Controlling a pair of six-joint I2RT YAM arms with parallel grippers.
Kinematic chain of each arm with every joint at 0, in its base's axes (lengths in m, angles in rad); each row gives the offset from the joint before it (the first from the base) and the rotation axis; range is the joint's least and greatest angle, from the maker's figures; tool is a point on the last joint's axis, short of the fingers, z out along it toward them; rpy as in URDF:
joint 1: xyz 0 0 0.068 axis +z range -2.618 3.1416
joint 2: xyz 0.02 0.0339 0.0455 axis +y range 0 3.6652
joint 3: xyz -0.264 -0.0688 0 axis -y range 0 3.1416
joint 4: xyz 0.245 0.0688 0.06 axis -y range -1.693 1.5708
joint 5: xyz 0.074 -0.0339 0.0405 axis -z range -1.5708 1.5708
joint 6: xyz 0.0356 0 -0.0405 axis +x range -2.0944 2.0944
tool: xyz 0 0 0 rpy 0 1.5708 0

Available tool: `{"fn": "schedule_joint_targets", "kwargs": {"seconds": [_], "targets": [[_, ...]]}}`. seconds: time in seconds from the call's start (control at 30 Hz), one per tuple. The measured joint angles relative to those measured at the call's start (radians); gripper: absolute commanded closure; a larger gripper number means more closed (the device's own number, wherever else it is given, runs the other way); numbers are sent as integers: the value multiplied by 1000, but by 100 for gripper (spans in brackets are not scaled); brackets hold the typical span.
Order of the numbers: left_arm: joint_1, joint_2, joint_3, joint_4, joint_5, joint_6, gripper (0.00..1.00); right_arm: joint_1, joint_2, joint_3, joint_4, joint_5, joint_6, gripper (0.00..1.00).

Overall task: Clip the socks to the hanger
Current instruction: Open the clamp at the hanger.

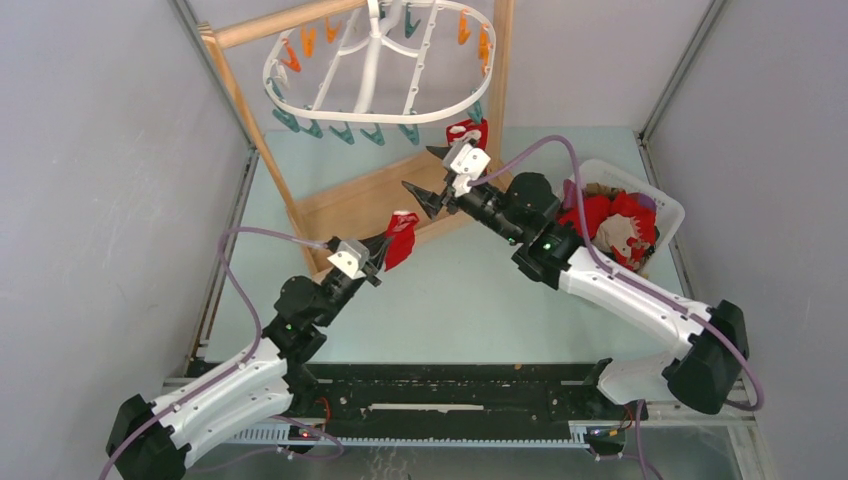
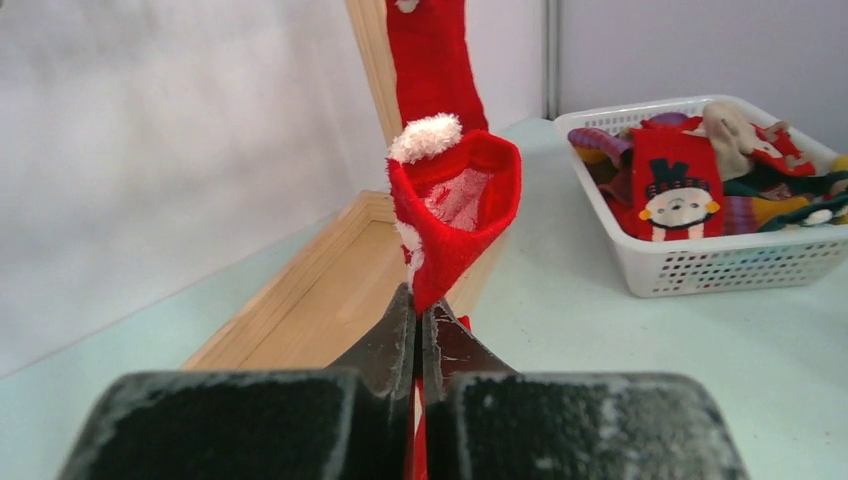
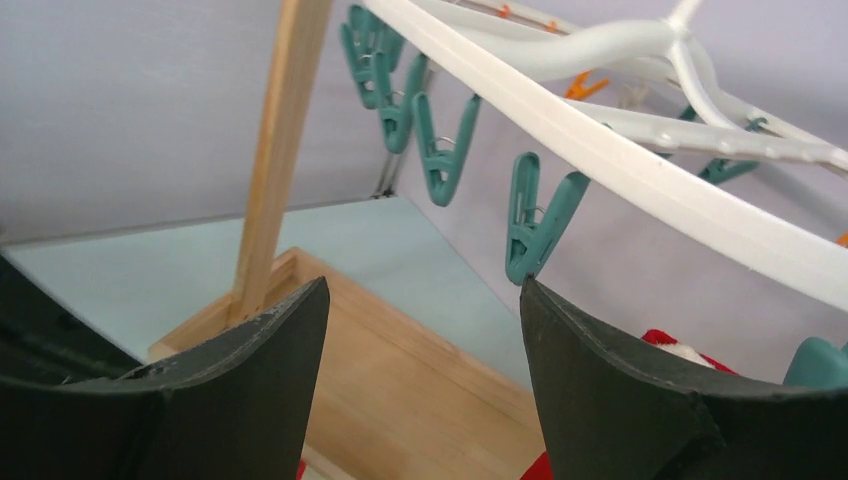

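Note:
My left gripper [image 1: 385, 250] is shut on a red sock with white fluffy trim [image 1: 402, 238] and holds it up over the front edge of the wooden tray; in the left wrist view the sock [image 2: 455, 200] stands open above the closed jaws [image 2: 420, 305]. The white oval hanger [image 1: 430, 115] hangs from the wooden stand, with teal clothespins [image 1: 345, 133] along its front rim. Another red sock [image 1: 468, 132] hangs clipped at its right front. My right gripper [image 1: 420, 168] is open and empty just below that rim; in its wrist view [image 3: 425, 290] a teal clothespin [image 3: 535, 215] hangs right above its right finger.
A white basket [image 1: 660, 195] with several red, purple and beige socks sits at the right, also in the left wrist view [image 2: 720, 265]. The wooden stand's tray base [image 1: 350, 205] and post [image 3: 275, 150] stand behind both grippers. Grey walls enclose the table.

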Motion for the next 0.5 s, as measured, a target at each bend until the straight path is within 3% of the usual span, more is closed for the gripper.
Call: {"fn": "schedule_joint_targets", "kwargs": {"seconds": [0.2,0.5], "targets": [[26,-22,-27,24,-30,0,100,49,85,17,88,179,0,20],[44,-30,-54,60,-46,0,100,62,221,172,148,385,-9,23]]}}
